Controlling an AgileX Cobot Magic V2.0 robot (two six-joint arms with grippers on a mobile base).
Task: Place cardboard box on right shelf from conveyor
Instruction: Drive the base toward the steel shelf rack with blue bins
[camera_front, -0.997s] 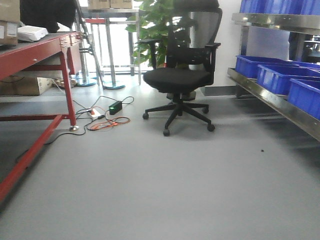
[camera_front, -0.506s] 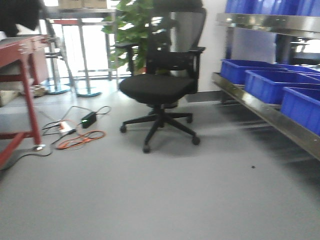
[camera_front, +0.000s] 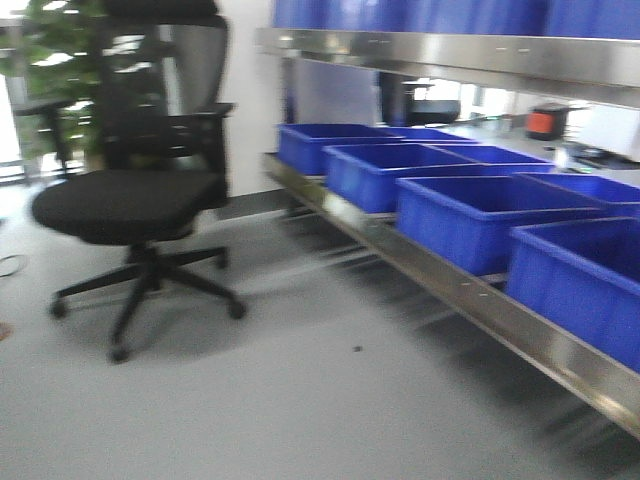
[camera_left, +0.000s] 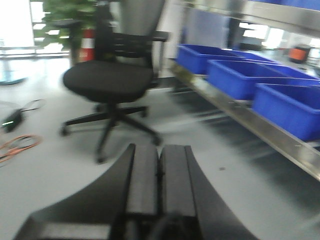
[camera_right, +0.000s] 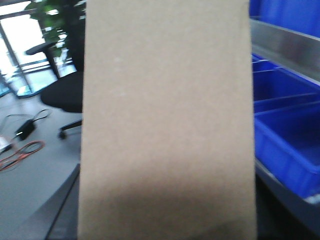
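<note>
The cardboard box (camera_right: 167, 115) is a plain tan face that fills the middle of the right wrist view. My right gripper (camera_right: 167, 217) is shut on it, and dark fingers show at the box's lower left and right edges. The right shelf (camera_front: 470, 300), of shiny steel, runs along the right side, and its upper level (camera_right: 285, 42) shows just past the box. My left gripper (camera_left: 160, 150) is shut with nothing between its pads, hanging over bare grey floor. The conveyor is out of view.
Several blue plastic bins (camera_front: 470, 215) stand in a row on the shelf's lower level. A black office chair (camera_front: 130, 200) stands at the left, with a green plant (camera_front: 50, 60) behind it. Cables (camera_left: 20, 145) lie on the floor at the far left.
The front view has swung to the right. The red-framed table and floor cables have slid out at the left, the chair has shifted left, and the steel shelf with bins now fills the right half.
</note>
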